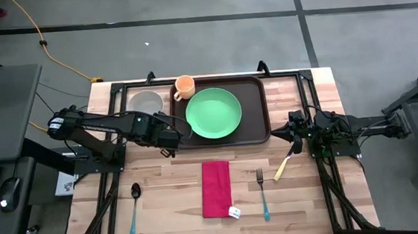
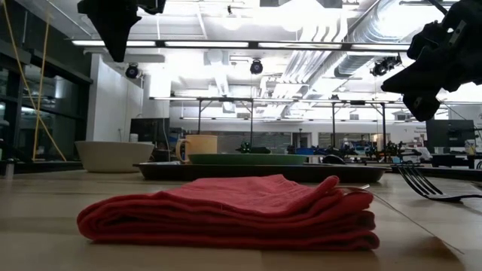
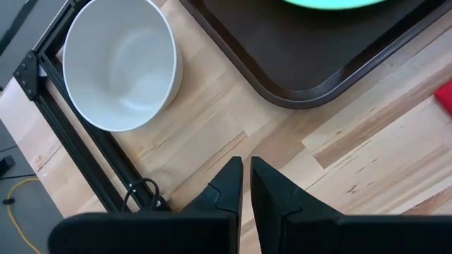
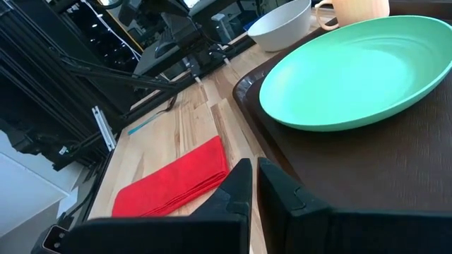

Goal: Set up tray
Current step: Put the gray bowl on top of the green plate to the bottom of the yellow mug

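**Desk:** Where is the tray sitting for you?

**Me:** I'm seeing the tray point(image 1: 257, 117) lying flat at the far middle of the wooden table point(image 1: 327, 190), a wide dark brown plastic rectangle with rounded corners and a low raised rim. The round green plate point(image 1: 213, 113) is resting inside it, smooth and shallow, and a small peach mug point(image 1: 184, 86) is standing at the tray's far left corner, on or at its rim.

**Desk:** And the grippers?

**Me:** I'm reading the left gripper point(image 3: 246, 174) as hovering just off the tray's near left corner, its two dark wedge-shaped fingers point(image 3: 227, 185) pressed nearly together with only a thin slit between them, gripping nothing. The right gripper point(image 4: 248, 178) is hanging by the tray's right edge; its fingers are likewise all but closed and carrying nothing.

**Desk:** What else is lying around the tray?

**Me:** A white bowl point(image 1: 146, 102), round and glossy inside, is sitting just left of the tray on the bare wood. A folded red napkin point(image 1: 216, 189), soft cloth in a long rectangle, is lying nearer me than the tray, apart from it. A metal fork point(image 1: 263, 193) is lying right of the napkin, a spoon with a blue handle point(image 1: 134, 206) well left of it, and a knife with a pale handle point(image 1: 285, 163) is lying at an angle off the tray's near right corner
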Controlling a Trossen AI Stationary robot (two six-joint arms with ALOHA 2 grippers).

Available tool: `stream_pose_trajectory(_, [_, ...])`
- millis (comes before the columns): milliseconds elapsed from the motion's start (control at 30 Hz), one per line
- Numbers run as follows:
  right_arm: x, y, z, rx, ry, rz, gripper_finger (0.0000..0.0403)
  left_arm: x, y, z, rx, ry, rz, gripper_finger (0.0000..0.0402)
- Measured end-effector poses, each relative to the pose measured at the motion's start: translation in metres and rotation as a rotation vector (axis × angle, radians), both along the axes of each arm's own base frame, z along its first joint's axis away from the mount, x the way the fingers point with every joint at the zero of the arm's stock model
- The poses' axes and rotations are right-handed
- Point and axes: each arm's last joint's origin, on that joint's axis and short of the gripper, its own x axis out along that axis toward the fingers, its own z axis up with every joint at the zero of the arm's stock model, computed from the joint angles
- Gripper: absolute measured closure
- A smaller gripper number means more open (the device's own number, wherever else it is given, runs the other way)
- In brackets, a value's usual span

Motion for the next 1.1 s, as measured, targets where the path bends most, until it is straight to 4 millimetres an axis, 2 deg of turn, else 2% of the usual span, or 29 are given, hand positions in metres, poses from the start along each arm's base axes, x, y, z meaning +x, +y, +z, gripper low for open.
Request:
stream_pose_trajectory(167, [0.0,0.0,0.0,0.0,0.0,0.0,0.0402,0.0,0.0,0.0,0.0,0.0,0.0,0.0332])
stream_pose_trajectory(467, [0.0,0.0,0.0,0.0,0.0,0.0,0.0402,0.0,0.001,0.0,0.025,0.019,-0.052,0.0224])
stream_pose_trajectory(767, [0.0,0.0,0.0,0.0,0.0,0.0,0.0402,0.0,0.001,-0.001,0.04,0.082,-0.192,0.0176])
stream_pose_trajectory(1100, [0.0,0.0,0.0,0.0,0.0,0.0,0.0402,-0.016,0.004,-0.048,0.081,0.262,-0.197,0.0172])
